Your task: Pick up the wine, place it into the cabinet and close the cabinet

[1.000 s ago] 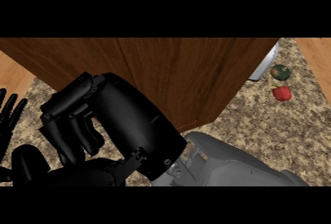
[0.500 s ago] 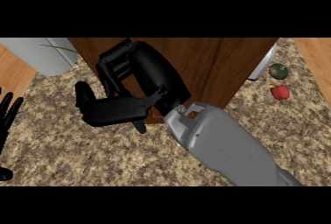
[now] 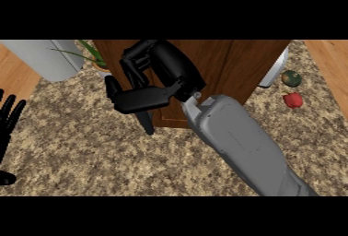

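Right robot hand (image 3: 159, 78) was moved forward, away from the camera | fingers relaxed, nothing held, presumably pushing the door shut | wine unseen | left robot hand (image 3: 8, 120) rested open, left edge.

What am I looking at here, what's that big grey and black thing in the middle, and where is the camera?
The camera sits where the robot's head would be and looks steeply down at a speckled stone kitchen counter. The grey tube coming up from the lower right is the robot's right forearm. At its end is the black right hand, fingers curled, in front of a brown wooden cabinet. I cannot see a bottle in it; if it holds anything, the hand hides it. At the left edge, the black fingers pointing up are the robot's left hand, open and resting. On the counter to the right lie a small red fruit or vegetable and a dark green one. At top left are a light grey rounded object and some green leaves.
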